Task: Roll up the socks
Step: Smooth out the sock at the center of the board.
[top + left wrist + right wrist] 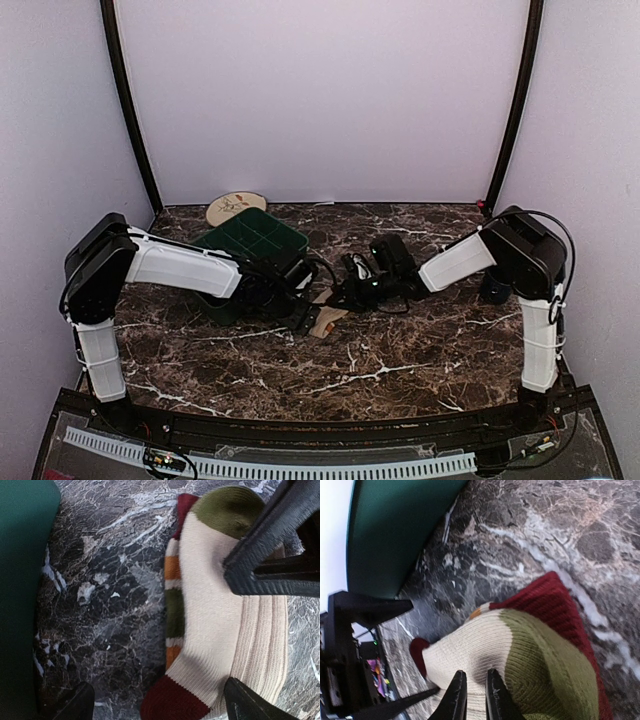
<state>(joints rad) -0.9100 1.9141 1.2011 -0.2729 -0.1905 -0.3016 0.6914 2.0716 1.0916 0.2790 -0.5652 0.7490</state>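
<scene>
On the marbled counter (400, 360) the socks (210, 620), ribbed cream knit with olive and dark-red ends, lie lengthwise between the hands. The left hand (157, 692) gapes wide, holding nothing. The right hand (476, 676), nearly closed, nips the cream knit near the olive end. Only the overhead view shows the compartments of the green tray (250, 235) behind.

Left gripper (160, 702) gapes wide just above the sock (210, 630); right gripper (474, 695), opposite it, pinches the sock with near-closed fingers (454, 700).
</scene>
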